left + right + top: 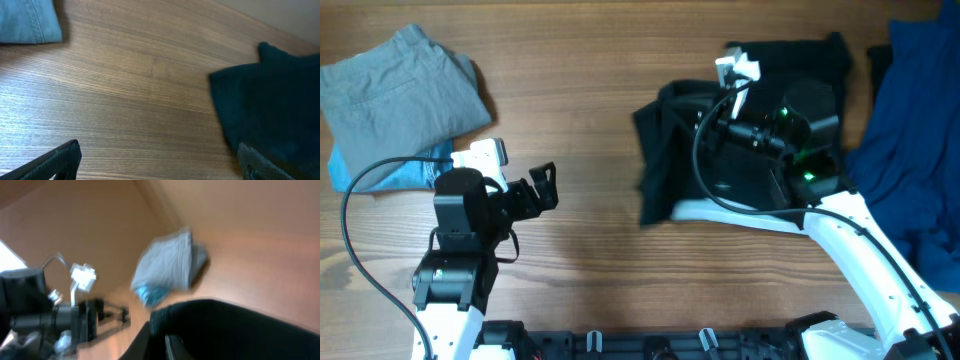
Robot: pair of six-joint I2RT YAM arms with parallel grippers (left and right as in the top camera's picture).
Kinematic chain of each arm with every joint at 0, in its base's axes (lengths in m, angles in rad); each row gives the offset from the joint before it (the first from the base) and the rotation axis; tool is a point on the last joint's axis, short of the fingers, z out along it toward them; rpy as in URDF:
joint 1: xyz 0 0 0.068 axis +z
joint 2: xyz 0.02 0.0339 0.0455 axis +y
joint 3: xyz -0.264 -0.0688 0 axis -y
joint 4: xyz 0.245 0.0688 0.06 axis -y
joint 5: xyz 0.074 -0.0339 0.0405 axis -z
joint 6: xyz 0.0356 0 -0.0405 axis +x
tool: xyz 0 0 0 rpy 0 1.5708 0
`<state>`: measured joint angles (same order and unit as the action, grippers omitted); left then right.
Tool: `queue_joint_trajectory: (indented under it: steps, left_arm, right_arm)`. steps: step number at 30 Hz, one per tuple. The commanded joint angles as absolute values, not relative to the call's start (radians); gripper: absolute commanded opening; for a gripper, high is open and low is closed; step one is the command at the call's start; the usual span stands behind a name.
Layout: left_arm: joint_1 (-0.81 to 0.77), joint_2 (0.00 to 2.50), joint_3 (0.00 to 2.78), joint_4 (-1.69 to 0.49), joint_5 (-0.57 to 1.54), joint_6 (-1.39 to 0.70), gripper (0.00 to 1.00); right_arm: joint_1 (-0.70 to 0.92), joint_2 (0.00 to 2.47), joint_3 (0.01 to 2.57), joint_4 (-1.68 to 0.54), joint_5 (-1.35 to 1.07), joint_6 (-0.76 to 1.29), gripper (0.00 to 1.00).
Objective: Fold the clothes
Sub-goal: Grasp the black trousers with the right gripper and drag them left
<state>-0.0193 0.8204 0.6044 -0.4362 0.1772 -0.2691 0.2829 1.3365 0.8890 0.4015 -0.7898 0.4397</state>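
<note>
A black garment lies rumpled right of the table's middle. It also shows in the left wrist view and the right wrist view. My right gripper is over the garment. In the right wrist view its fingers are shut on a raised edge of the black cloth. My left gripper is open and empty above bare wood, to the left of the garment and apart from it.
A folded grey garment lies on a folded light blue one at the back left; this stack also shows in the right wrist view. A dark blue cloth lies at the right edge. Bare wood separates the stack and the black garment.
</note>
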Motion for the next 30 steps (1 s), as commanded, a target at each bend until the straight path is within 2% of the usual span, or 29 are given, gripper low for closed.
queue_joint_trajectory:
  steps: [1,3,5,6,7,8,11,15,19,21,24,30]
  left_arm:
    - [-0.015,0.818,0.62,-0.432,0.192,-0.278,1.0]
    - [-0.015,0.818,0.62,-0.44,0.194,-0.278,1.0]
    - [-0.015,0.819,0.62,-0.442,0.194,-0.278,1.0]
    - [-0.015,0.818,0.62,-0.442,0.194,-0.278,1.0]
    - [-0.015,0.818,0.62,-0.442,0.194,-0.278,1.0]
    - [-0.015,0.819,0.62,-0.442,0.194,-0.278,1.0]
    - [-0.015,0.82,0.62,-0.442,0.194,-0.278,1.0]
    - [-0.015,0.819,0.62,-0.438,0.268,-0.279,1.0]
    - [-0.015,0.876,0.62,-0.431,0.315,-0.467,1.0]
    - [-0.015,0.943,0.62,-0.416,0.329,-0.572,1.0]
    - [-0.016,1.097,0.62,-0.281,0.426,-0.596,1.0]
    - [-0.105,1.437,0.62,0.011,0.49,-0.641,0.98]
  right_arm:
    - [0.281,1.333,0.91,0.476,-0.388,0.537,0.1]
    - [0.283,1.336,0.91,0.358,-0.451,0.552,0.11]
    - [0.289,1.357,0.909,0.148,-0.58,0.547,0.31]
    - [0.294,1.374,0.908,0.068,-0.631,0.53,0.5]
    - [0.303,1.41,0.908,-0.03,-0.696,0.445,0.89]
    - [0.308,1.438,0.908,-0.091,-0.703,0.382,1.0]
    - [0.297,1.49,0.908,-0.174,-0.605,0.343,1.0]
    - [0.225,1.456,0.909,-0.292,-0.334,0.341,1.0]
    - [0.121,1.396,0.909,-0.371,-0.123,0.308,1.0]
    - [0.062,1.401,0.909,-0.474,-0.114,0.314,1.0]
    - [0.027,1.401,0.908,-0.606,-0.112,0.314,1.0]
    - [0.027,1.401,0.908,-0.693,-0.112,0.314,1.0]
